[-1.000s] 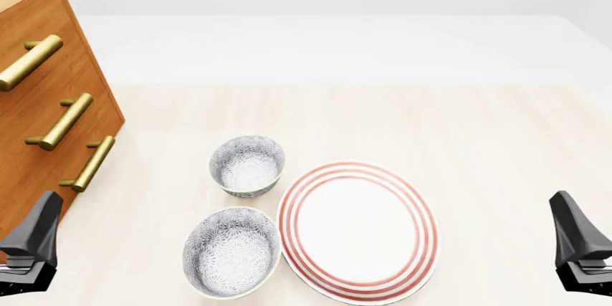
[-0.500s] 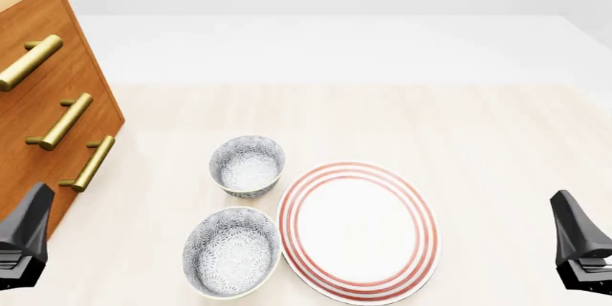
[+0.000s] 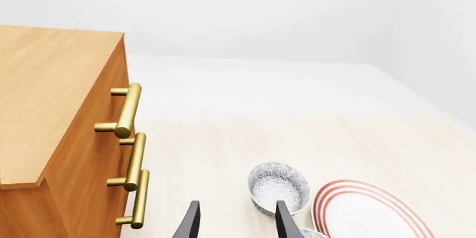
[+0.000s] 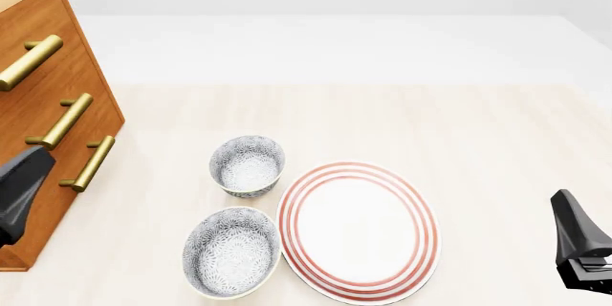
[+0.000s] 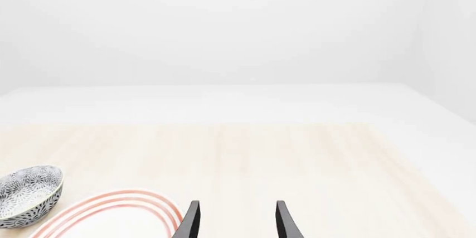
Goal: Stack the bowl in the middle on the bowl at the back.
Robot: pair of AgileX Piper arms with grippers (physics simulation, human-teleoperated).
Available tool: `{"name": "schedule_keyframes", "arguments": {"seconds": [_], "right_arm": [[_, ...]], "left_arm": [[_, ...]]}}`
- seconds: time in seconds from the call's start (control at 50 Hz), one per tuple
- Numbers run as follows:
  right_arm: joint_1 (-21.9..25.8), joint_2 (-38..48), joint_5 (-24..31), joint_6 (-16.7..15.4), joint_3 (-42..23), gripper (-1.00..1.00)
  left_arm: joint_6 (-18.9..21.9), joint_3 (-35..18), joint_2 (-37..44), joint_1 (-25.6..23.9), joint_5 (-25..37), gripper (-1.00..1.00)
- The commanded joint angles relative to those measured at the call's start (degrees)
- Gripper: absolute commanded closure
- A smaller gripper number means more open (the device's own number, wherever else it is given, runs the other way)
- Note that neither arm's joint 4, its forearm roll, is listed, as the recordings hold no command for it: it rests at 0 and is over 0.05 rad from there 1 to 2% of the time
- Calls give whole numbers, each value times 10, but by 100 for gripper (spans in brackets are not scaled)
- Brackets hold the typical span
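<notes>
The bowl in the middle, grey-and-white speckled with a cream rim, is seen in the front view resting on the table, just beside the near-left edge of the red-ringed plate; it lies to the right of the left gripper and well to the left of the right gripper, and is touched by neither; only a sliver of it shows in the left wrist view, at the frame edge beside one fingertip; the bowl at the back, narrower and deeper with the same pattern, stands just beyond it, farther from both grippers, and is seen ahead of the left gripper in that wrist view; the left gripper is held spread with nothing between its fingers, in front of the wooden drawer unit with brass handles; the right gripper is likewise parted and empty, above the bare table, with the plate and one bowl off to its left
</notes>
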Motion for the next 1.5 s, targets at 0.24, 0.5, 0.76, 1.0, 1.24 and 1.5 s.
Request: {"name": "schedule_keyframes", "arguments": {"seconds": [0.24,0.5,0.76,1.0,1.24,1.5], "right_arm": [[0,1,0,3,0,-100],[0,5,-4,3,0,-100],[0,8,-6,3,0,-100],[0,10,-8,4,1,-100],[0,12,-10,4,1,-100],[0,10,-9,4,1,-100]], "left_arm": [[-121,-116,190,-108,102,-100],[-184,-104,246,-150,107,-100],[-212,-56,262,-163,77,-100],[-222,-11,274,-155,46,-100],[-223,19,288,-156,21,-100],[-229,65,314,-152,-32,-100]]}}
